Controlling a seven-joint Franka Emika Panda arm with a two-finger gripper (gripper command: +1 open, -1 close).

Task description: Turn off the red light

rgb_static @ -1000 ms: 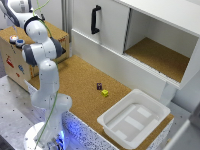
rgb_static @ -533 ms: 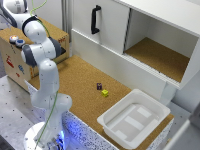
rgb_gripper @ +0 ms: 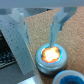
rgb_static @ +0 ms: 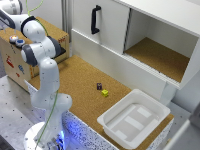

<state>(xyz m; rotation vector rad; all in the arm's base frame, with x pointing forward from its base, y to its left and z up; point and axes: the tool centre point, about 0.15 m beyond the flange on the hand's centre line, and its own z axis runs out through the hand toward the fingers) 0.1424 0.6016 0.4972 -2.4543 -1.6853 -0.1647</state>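
Observation:
In the wrist view the red light (rgb_gripper: pixel 51 55) is a round button with a glowing red-orange top and a pale grey rim, standing on a cork surface. My gripper (rgb_gripper: pixel 42 42) hangs just above it, jaws apart with nothing between them, and one pale fingertip (rgb_gripper: pixel 54 36) is over the button's edge. In the exterior view the gripper (rgb_static: pixel 6 19) is at the far left over the wooden box (rgb_static: pixel 15 62). The arm does not hide the red light there.
A blue-topped round button (rgb_gripper: pixel 68 78) stands right beside the red light. The exterior view shows a white cabinet with a black handle (rgb_static: pixel 94 19) and an open shelf, a white tray (rgb_static: pixel 131 119), and two small blocks (rgb_static: pixel 102 89) on the cork table.

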